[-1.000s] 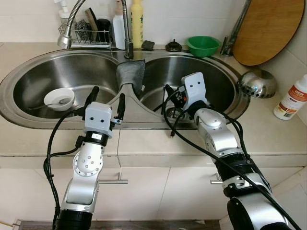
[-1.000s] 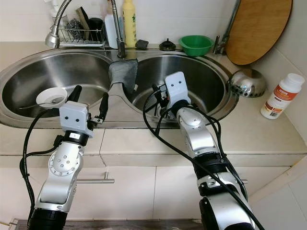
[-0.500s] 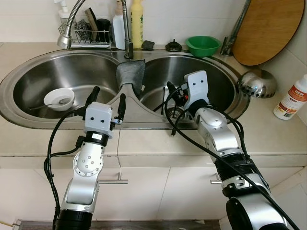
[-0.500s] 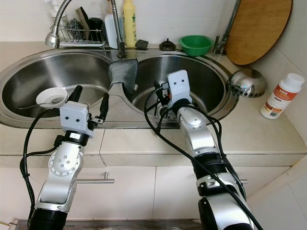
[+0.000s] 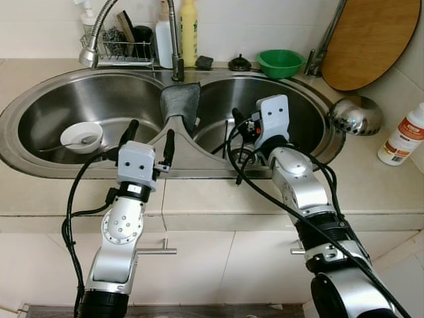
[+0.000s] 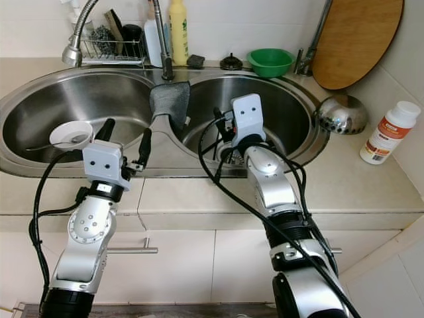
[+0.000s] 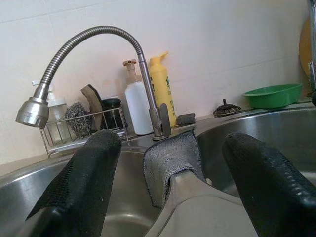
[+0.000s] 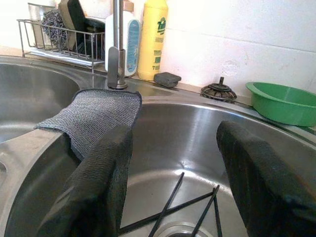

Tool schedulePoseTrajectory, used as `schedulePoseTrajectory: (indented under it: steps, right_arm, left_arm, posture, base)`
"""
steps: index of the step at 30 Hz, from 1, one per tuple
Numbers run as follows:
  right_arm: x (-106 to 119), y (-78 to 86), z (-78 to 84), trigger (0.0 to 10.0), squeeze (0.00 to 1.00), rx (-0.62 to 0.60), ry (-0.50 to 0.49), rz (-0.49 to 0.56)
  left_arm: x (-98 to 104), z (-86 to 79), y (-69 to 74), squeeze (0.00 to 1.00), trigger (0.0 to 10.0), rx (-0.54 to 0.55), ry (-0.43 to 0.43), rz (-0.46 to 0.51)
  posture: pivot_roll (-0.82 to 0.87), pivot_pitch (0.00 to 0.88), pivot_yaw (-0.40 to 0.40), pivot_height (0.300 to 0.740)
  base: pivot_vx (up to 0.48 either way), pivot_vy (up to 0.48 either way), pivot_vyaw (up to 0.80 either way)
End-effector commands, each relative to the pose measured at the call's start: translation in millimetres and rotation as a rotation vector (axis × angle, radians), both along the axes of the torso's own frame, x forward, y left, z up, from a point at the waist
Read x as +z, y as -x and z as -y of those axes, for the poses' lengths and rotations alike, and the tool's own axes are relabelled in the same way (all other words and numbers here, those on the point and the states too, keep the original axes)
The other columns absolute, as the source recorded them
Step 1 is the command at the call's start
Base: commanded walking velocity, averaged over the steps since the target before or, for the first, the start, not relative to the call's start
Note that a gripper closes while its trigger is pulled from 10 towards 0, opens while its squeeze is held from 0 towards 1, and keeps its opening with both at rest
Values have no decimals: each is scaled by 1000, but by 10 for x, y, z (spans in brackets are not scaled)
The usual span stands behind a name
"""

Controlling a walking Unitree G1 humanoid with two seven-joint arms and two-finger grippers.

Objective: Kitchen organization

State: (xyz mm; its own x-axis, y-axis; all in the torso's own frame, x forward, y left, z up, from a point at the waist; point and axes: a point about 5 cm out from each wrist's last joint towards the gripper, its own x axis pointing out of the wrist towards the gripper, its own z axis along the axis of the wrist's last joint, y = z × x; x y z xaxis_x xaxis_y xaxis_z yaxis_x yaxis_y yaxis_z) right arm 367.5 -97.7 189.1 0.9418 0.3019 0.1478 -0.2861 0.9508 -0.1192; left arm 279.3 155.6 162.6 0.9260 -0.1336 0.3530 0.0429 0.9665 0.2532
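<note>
A steel double sink (image 5: 199,162) lies before me. A white bowl (image 5: 81,136) with a spoon in it sits in the left basin. Several black chopsticks (image 8: 168,207) lie by the drain of the right basin. A grey cloth (image 5: 180,103) hangs over the divider between the basins. My left gripper (image 5: 151,129) stands open over the sink's front rim, just left of the divider, holding nothing. Over the right basin my right gripper (image 5: 242,122) is open and empty, with the chopsticks below it.
Behind the sink stand a faucet (image 5: 175,40), a wire rack (image 5: 122,43) of scrubbers, a yellow bottle (image 5: 189,33) and a green bowl (image 5: 280,63). A wooden board (image 5: 368,40) leans at the back right, beside a steel colander (image 5: 354,116) and a white bottle (image 5: 404,136).
My right gripper has lifted a little and moved slightly farther back over the right basin. The left gripper has stayed almost in place.
</note>
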Motion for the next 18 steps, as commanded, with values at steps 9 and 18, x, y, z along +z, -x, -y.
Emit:
schedulePoseTrajectory:
  steps: [9,18]
  right_arm:
    - [75,27,3,10000,0,-7,-14,54]
    - [105,42,-18,10000,0,11,-25,77]
  left_arm:
    - [21,59,12,0,10000,-46,37,6]
    - [34,75,14,0,10000,-54,31,11]
  posture:
    - [24,0,-35,740]
    - [24,0,-36,740]
  base:
    - [0,85,0]
    - [0,476,0]
